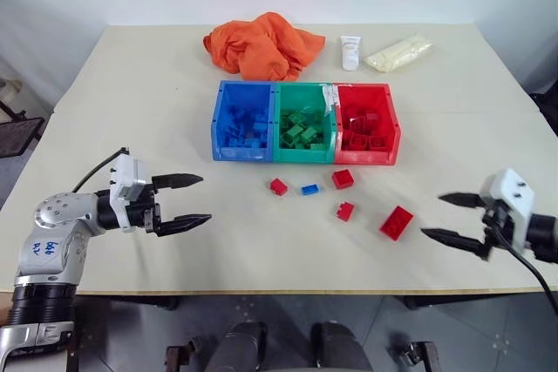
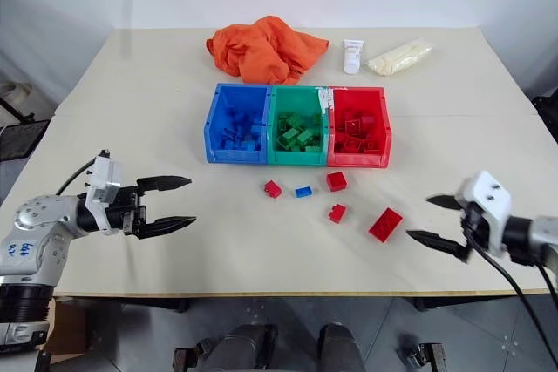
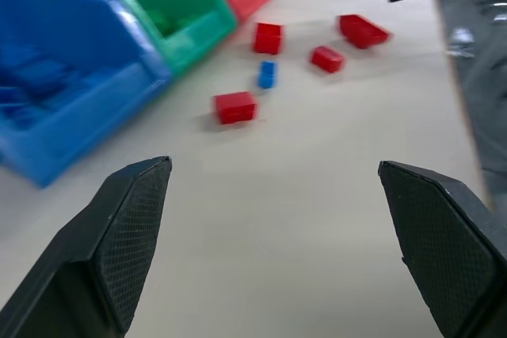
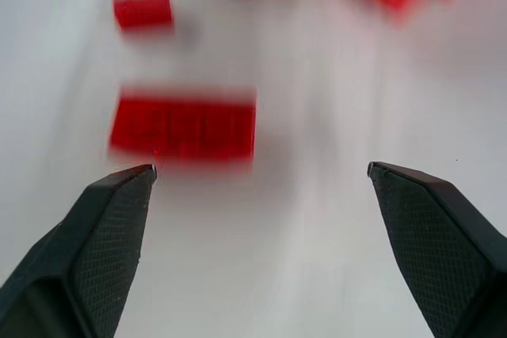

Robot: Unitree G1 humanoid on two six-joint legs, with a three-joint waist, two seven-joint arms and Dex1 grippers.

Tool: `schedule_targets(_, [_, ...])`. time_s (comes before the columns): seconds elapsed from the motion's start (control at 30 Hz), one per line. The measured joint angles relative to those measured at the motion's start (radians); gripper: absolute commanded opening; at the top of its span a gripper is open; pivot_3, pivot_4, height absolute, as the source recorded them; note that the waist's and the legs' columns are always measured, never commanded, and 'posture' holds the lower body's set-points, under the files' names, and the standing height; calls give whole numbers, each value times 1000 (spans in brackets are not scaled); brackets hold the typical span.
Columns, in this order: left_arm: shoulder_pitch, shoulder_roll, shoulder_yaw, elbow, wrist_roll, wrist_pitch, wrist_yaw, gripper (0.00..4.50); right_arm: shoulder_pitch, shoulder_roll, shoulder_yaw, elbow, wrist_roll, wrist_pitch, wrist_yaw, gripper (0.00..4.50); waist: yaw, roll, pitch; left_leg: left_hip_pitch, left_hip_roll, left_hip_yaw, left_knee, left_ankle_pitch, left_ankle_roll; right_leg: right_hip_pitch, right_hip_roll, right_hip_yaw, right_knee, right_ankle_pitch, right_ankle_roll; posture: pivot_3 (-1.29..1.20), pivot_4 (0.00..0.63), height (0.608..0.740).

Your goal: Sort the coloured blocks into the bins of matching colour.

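Both your left gripper (image 1: pixel 193 200) and right gripper (image 1: pixel 452 217) stand wide open and empty, low over the table's near edge on either side of the loose blocks. Five remain just in front of the bins (image 1: pixel 304 156): four red and one blue block (image 1: pixel 309 189). Probably start with the large red block (image 1: pixel 397 222) nearest your right gripper, straddling its short sides squarely before closing, then lift it into the red bin (image 1: pixel 390 119).

Silver arms, white wrists, black cables, pointed black fingers (image 1: pixel 181 180).
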Motion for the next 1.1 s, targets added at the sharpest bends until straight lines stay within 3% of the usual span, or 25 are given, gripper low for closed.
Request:
schedule_targets(0.33, [-102,-35,-58,129,47,-59,-49,4453,209,-6,-225,-67,-26,7,26,4500,0,0,0,2,1,3,0,0,0,1,0,1,0,0,0,0,150,740])
schedule_targets(0.53, [-122,-49,-61,153,52,-76,-66,4453,177,-6,-219,-73,-25,7,26,4500,-3,0,0,2,2,3,0,0,0,1,1,1,0,0,0,0,150,740])
schedule_targets(0.83, [-101,-74,-41,123,15,-73,-82,4453,-140,-8,118,-67,-32,24,25,4500,-14,0,0,2,2,3,0,0,0,0,0,0,1,0,0,0,150,740])
schedule_targets(1.0, [-30,-66,-17,59,6,-71,-81,4453,-349,9,317,54,-90,-1,51,4500,-22,0,0,2,2,2,0,0,0,0,1,0,0,0,0,0,150,740])
schedule_targets(1.1, [5,-65,-7,28,5,-67,-70,4453,-394,27,390,130,-124,-29,68,4500,-20,0,0,1,2,2,0,0,0,0,0,0,1,0,0,0,150,740])
